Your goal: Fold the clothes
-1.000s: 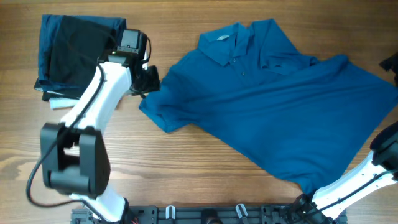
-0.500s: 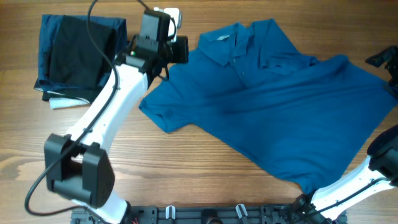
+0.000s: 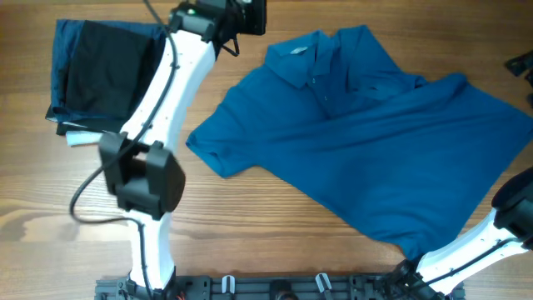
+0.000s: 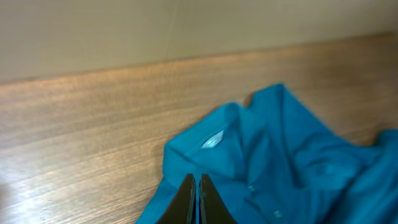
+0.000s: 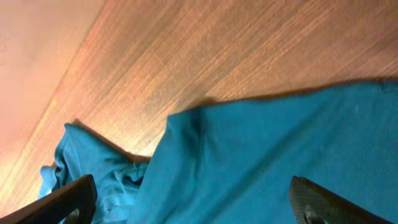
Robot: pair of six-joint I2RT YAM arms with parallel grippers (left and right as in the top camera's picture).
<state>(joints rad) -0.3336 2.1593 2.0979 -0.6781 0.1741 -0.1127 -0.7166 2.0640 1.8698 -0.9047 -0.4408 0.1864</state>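
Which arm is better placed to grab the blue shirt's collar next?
Left, likely: the left gripper, shut, hangs right beside the collar, while the right gripper, open, is over the opposite end of the shirt.

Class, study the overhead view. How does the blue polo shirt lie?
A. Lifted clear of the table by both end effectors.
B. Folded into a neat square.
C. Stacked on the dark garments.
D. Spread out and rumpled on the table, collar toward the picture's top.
D: the blue polo shirt lies unfolded across the table, its collar toward the top edge, apart from the dark garments at the left.
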